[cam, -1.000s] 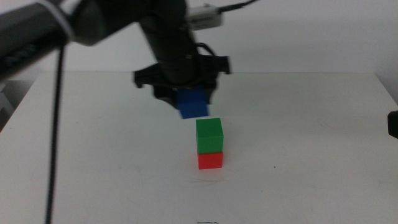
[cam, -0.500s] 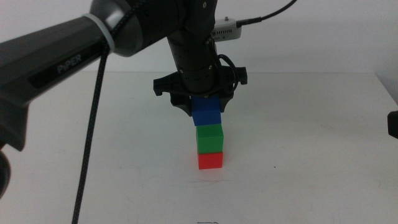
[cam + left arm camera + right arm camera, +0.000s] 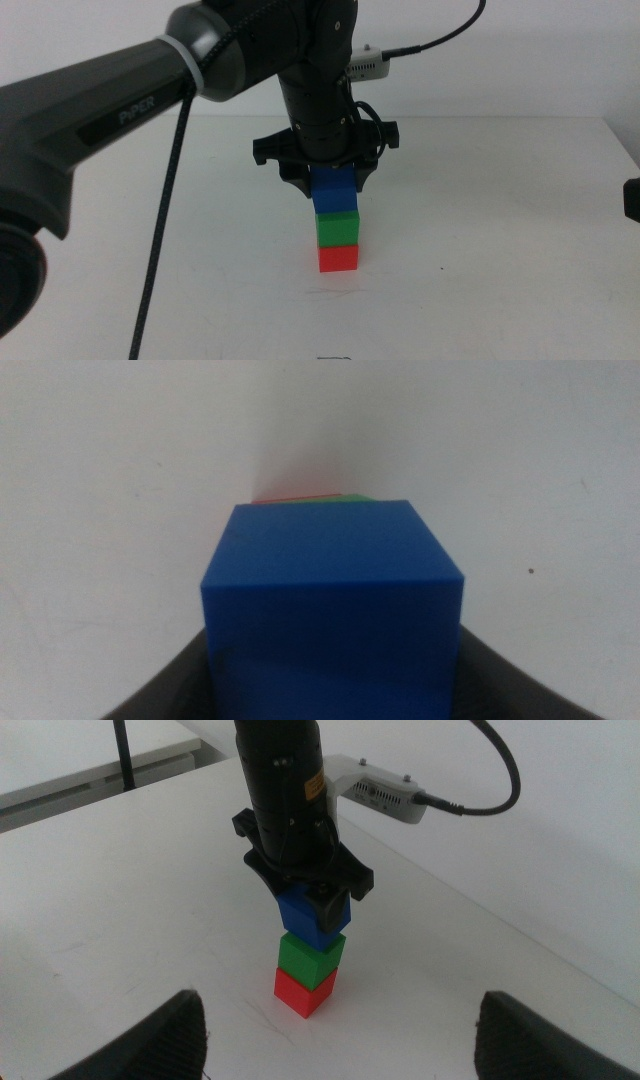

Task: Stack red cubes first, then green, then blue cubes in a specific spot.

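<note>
In the middle view the red cube sits on the white table with the green cube stacked on it. The blue cube is on top, its underside meeting the green cube's top face. My left gripper comes down from above and is shut on the blue cube. The left wrist view is filled by the blue cube, with slivers of the green cube and the red cube behind it. My right gripper stands open and away from the stack, looking at the red cube, green cube and blue cube.
The white tabletop surrounds the stack. The left arm's black cable hangs down on the left side. A dark part of the right arm shows at the right edge.
The left gripper carried the blue cube rightward and down, from beside and above the green cube to directly onto its top.
</note>
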Motion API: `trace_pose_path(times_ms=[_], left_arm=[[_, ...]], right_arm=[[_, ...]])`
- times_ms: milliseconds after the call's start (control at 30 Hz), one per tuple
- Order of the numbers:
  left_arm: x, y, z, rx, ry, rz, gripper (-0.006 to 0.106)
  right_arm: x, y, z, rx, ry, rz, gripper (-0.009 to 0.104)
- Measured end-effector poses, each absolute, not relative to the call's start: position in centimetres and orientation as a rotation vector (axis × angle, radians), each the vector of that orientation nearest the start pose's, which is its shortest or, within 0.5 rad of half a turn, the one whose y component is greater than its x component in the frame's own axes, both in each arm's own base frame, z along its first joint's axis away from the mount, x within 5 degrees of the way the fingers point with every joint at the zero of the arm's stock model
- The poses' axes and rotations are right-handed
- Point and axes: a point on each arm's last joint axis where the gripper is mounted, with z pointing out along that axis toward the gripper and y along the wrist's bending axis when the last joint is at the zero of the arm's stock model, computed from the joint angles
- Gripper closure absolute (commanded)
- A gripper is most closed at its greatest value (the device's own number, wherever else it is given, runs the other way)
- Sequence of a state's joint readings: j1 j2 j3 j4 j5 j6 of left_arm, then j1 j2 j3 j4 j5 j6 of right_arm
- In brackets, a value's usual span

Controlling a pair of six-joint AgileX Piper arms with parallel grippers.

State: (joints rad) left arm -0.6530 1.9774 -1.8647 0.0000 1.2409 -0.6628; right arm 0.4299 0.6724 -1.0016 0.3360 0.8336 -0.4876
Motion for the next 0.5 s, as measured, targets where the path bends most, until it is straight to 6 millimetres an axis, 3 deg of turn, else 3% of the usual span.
trace_pose_path(times_ms=[433,500], left_arm=[[34.08,-26.21,28.79,-0.002,2.908,-0.271,0.068],[34.08,-26.21,28.79,0.006,2.907,-0.270,0.053]], right_arm=[[8.63,6.40,41.71,-0.812,1.788,0.355,0.001],[8.63,6.40,41.71,-0.812,1.788,0.355,0.001]])
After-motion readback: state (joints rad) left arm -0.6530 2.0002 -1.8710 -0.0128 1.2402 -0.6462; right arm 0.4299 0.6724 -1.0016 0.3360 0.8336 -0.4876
